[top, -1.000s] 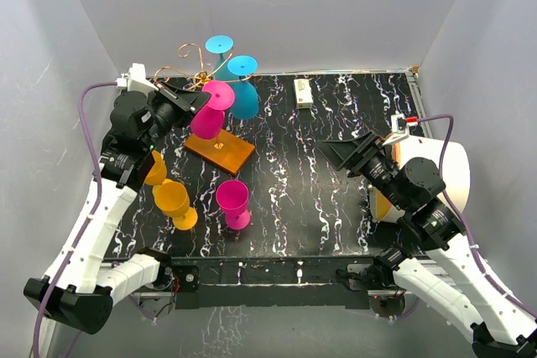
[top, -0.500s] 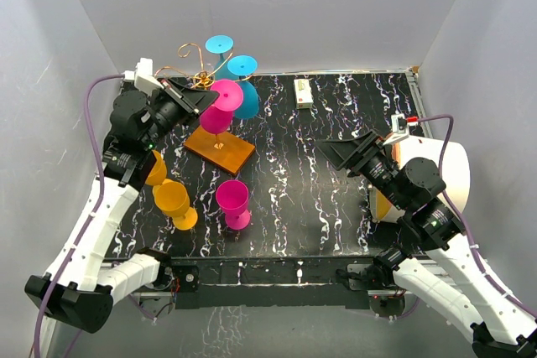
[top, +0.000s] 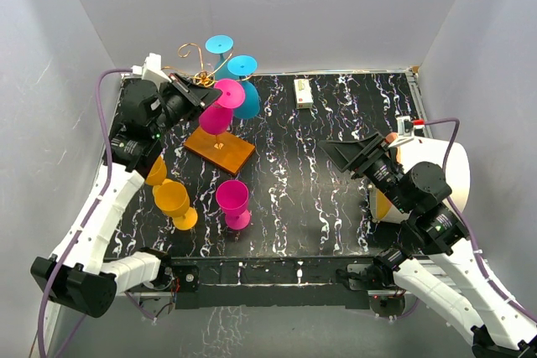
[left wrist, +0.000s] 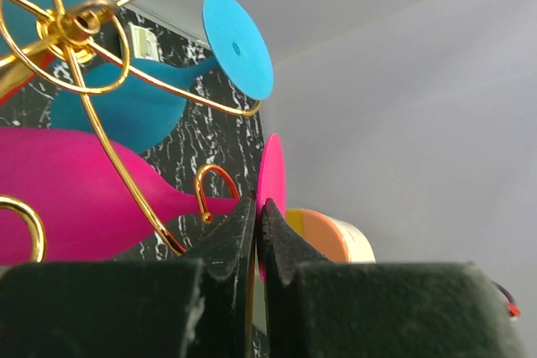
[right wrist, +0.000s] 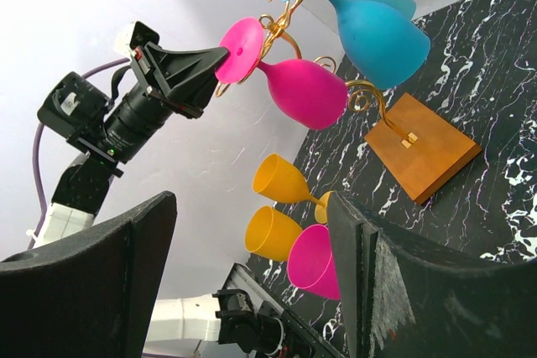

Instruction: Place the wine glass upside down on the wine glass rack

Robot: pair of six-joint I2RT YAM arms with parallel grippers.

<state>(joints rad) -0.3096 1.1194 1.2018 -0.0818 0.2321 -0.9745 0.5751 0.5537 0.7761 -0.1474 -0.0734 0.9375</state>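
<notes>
The gold wire rack stands on its orange-brown base at the back left. Two blue glasses hang upside down on it. My left gripper is shut on the foot of a pink wine glass, which is held tilted, bowl down, at the rack. In the left wrist view the jaws pinch the pink foot disc, and a gold hook curls by the stem. My right gripper is open and empty at mid right, and shows wide open in its own view.
Two yellow glasses and an upright pink glass stand near the front left. A small white box lies at the back. A cream and orange round object sits at the right edge. Grey walls enclose the table.
My left gripper has moved toward the rack's hub, carrying the pink glass by its foot closer into the gold arms. The right arm has shifted slightly.
</notes>
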